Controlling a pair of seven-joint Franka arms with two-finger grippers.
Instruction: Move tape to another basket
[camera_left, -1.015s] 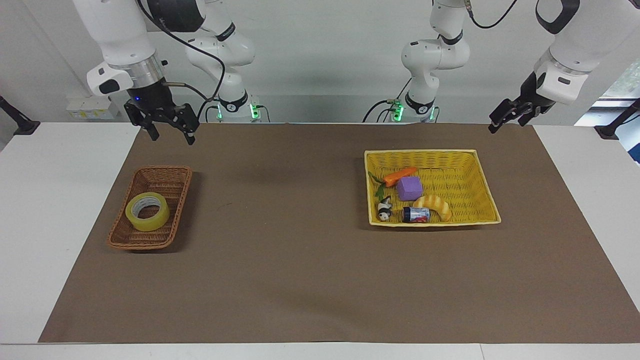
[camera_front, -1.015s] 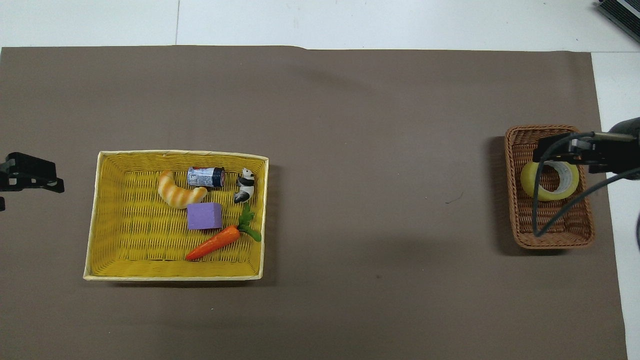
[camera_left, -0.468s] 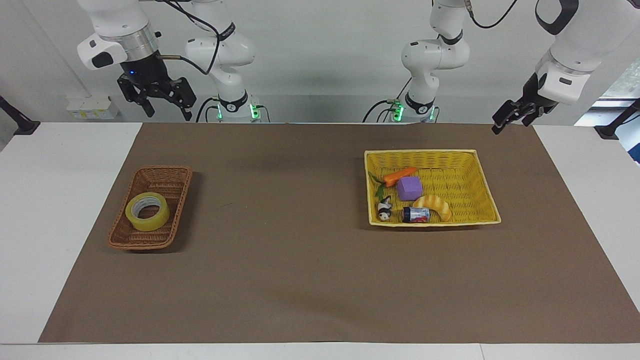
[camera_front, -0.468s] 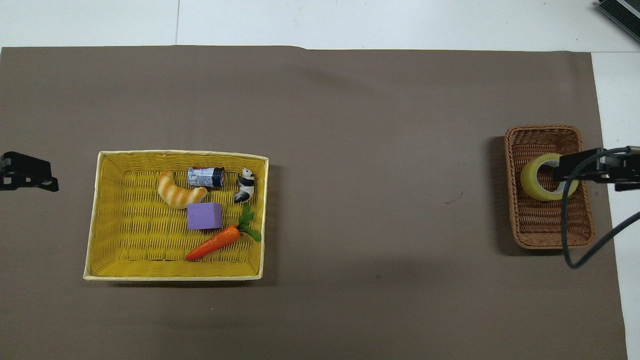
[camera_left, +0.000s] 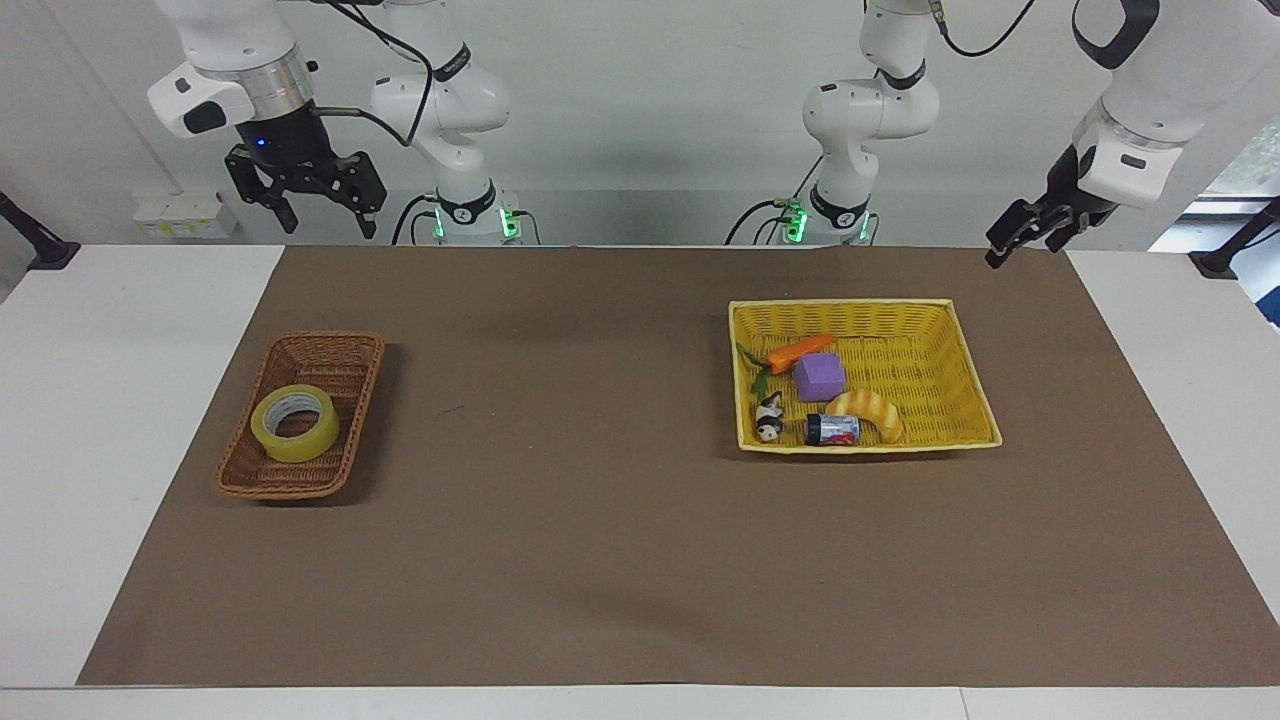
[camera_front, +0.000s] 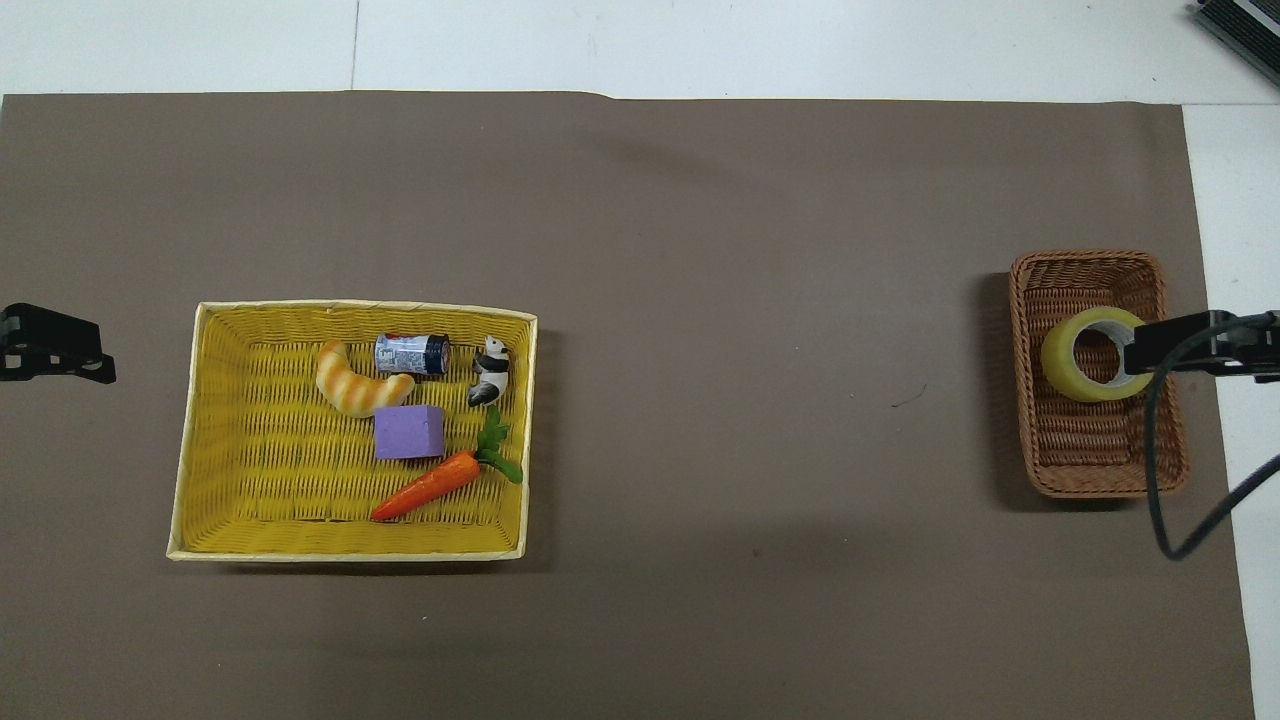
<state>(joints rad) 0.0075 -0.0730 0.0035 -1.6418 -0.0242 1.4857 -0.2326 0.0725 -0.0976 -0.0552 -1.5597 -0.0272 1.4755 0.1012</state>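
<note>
The right gripper (camera_left: 305, 210) has been rising since a second ago, going from well above the mat to a little higher over the table edge at the right arm's end; its fingers are standing apart and holding nothing. The left gripper (camera_left: 1012, 240) is barely shifting, hanging open and empty over the middle of the mat's edge at the left arm's end, where that arm is waiting.

Taking the brown basket (camera_left: 240, 478) as landmark: the tape (camera_left: 295, 423) is lying flat inside it, in the half farther from the robots. The yellow basket (camera_left: 970, 370) is sitting well apart from it toward the left arm's end, holding a carrot (camera_left: 800, 351), a purple block (camera_left: 819, 376), a panda figure (camera_left: 769, 416), a small can (camera_left: 832, 429) and a bread toy (camera_left: 872, 409).

The overhead view is showing only the grippers' tips, the right one overlapping the tape's edge; the facing view is showing it high above, touching nothing.
</note>
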